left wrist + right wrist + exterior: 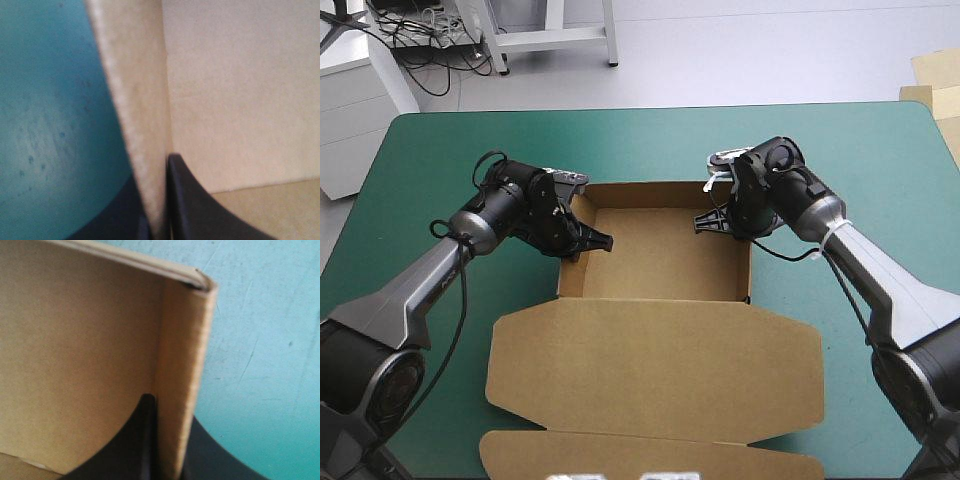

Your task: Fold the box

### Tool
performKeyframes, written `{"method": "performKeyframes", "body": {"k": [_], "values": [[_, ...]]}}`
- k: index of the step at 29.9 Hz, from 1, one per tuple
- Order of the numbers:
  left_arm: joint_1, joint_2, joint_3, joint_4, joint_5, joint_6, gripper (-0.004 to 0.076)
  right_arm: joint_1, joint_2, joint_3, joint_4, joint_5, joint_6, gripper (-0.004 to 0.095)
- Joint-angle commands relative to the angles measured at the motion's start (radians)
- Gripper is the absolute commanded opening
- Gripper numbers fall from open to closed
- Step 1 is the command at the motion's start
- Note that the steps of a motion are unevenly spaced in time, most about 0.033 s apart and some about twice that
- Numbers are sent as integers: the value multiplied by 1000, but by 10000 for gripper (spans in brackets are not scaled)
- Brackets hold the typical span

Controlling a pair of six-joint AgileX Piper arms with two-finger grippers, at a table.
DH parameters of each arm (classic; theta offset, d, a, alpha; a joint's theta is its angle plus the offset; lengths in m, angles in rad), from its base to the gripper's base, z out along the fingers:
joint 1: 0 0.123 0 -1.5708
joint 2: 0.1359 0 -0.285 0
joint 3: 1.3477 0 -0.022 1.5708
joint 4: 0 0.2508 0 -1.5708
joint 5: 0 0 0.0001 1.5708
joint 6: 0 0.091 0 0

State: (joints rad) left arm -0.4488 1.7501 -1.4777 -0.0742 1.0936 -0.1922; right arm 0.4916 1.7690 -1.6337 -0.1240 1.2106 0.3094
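At the middle of the teal-green cover [620, 140] sits the brown box [660, 255], its walls raised into an open tray and its lid [655, 360] lying flat toward the table's near edge. What worries me most is the side walls springing back. Each looks like a doubled flap, and if I let go before it is tucked down against the floor, I judge it would swing up or outward and the tray would slacken. Pulling unevenly is the other risk. With one arm on each side, a tug from either would drag the whole box across the cover or skew its corners, since nothing else pins it. Squeezing too near a corner could also crease the board. In my right wrist view, the far corner of the right wall [748, 270] shows a small gap where the boards meet.

My left gripper [590, 240] is all but pressed together on the left wall [572, 275]. One black finger [195, 210] is inside the tray and the other outside, over the cover, with the board's edge running up between them. My right gripper [718, 222] pinches the right wall the same way, near its far end, with one finger [137, 440] inside and the other outside. Neither holds anything else, and the two stand well apart across the tray's width.
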Motion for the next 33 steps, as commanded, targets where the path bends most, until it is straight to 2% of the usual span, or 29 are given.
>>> {"method": "performKeyframes", "body": {"k": [1, 10, 12, 14, 19, 21, 23, 25, 29, 33], "values": [[-16, -5, -30, 48, -41, 31, -10, 3, -11, -27, 53, -7, -65, -19], [-14, 13, -30, 74, -55, 50, -8, 3, 80, -27, 106, -3, -87, -15], [-14, 13, -30, 74, -55, 95, 8, 3, 82, -27, 114, -1, -111, 19], [-14, 13, -30, 74, -55, 126, 64, 3, 82, -30, 102, 9, -83, 108], [-14, 13, -30, 74, -63, 126, 277, 3, 82, -70, 50, 32, -41, 467], [-14, 13, -30, 74, -74, 126, 365, 3, 82, -94, 44, 32, -5, 539], [-14, 13, -30, 74, -83, 126, 452, 3, 82, -118, 45, 30, 3, 560], [-14, 13, -32, 74, -88, 126, 501, 3, 82, -143, 41, 41, 4, 560], [-14, 13, -84, 74, -43, 126, 505, 3, 76, -201, 4, 43, 4, 560], [-14, 11, -218, 74, 53, 126, 498, 3, 65, -296, -30, 43, -12, 560]]}}
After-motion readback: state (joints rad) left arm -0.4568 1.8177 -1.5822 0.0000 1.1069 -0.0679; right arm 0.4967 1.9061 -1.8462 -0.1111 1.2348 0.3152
